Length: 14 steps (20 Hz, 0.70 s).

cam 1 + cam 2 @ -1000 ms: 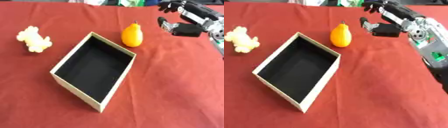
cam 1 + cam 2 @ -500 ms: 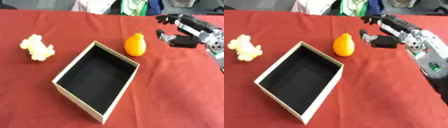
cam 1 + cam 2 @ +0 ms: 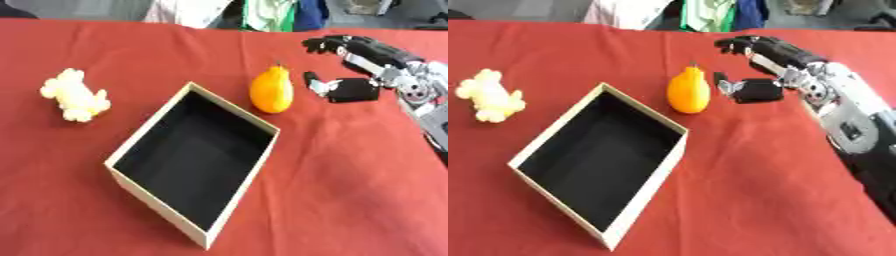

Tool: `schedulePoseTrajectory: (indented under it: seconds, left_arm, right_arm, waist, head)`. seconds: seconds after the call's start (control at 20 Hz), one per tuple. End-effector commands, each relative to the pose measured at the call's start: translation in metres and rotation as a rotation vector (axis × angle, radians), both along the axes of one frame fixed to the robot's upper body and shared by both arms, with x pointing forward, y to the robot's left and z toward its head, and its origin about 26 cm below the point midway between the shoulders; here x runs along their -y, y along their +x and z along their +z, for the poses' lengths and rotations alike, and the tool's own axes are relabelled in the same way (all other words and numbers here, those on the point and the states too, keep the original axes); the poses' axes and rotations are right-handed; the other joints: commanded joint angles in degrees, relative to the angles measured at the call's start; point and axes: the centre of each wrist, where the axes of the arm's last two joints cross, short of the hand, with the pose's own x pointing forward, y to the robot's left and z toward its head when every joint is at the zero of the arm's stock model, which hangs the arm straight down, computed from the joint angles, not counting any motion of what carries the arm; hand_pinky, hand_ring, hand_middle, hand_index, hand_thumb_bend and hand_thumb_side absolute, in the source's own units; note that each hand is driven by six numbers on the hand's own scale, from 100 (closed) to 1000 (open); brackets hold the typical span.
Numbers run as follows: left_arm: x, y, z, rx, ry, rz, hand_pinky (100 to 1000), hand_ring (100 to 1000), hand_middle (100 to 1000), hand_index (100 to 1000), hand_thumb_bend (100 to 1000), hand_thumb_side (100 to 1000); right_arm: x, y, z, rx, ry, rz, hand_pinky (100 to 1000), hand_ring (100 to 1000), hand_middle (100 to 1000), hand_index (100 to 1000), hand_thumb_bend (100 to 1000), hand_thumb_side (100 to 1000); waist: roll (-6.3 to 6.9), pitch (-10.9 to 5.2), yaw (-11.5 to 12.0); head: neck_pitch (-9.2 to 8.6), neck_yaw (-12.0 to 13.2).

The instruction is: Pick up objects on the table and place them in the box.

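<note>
An orange pear-shaped fruit [image 3: 271,91] stands upright on the red tablecloth, just beyond the far right corner of an empty box [image 3: 193,157] with a black inside and pale walls. My right hand [image 3: 765,65] hovers open just right of the fruit, thumb towards it and fingers spread above, not touching it. A pale yellow lumpy toy [image 3: 75,95] lies to the left of the box. My left hand shows in neither view.
The red tablecloth [image 3: 350,190] covers the whole table. Cloth in white, green and blue [image 3: 254,12] hangs beyond the far edge. My right forearm [image 3: 855,131] runs along the right side.
The camera has tilted, shifting the whole scene down. My right hand has moved left, closer to the fruit.
</note>
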Motion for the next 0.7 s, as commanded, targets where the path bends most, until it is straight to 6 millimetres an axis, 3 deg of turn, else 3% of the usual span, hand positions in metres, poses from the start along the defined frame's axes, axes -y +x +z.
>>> schedulePoseTrajectory:
  seconds: [0.05,0.35,0.7]
  left_arm:
    - [0.001,-0.002,0.007,0.027,0.013,-0.008,689,809,797,770,100,752]
    - [0.001,-0.002,0.007,0.022,0.016,-0.013,689,809,797,769,100,751]
    - [0.001,-0.002,0.007,0.018,0.017,-0.015,689,809,795,768,100,750]
  right_arm:
    - [-0.002,0.004,0.009,0.001,-0.055,-0.014,868,846,810,1000,176,558]
    - [-0.009,0.017,0.005,-0.039,-0.103,-0.008,855,842,815,1000,208,454]
    - [-0.009,0.027,0.005,-0.091,-0.11,-0.002,848,850,837,1000,194,462]
  waist:
    - [0.19,-1.0,0.0]
    - [0.14,-1.21,0.2]
    - [-0.1,-1.33,0.4]
  head:
    - [0.54,-0.2]
    - [1.2,-0.5]
    - [1.66,-0.6]
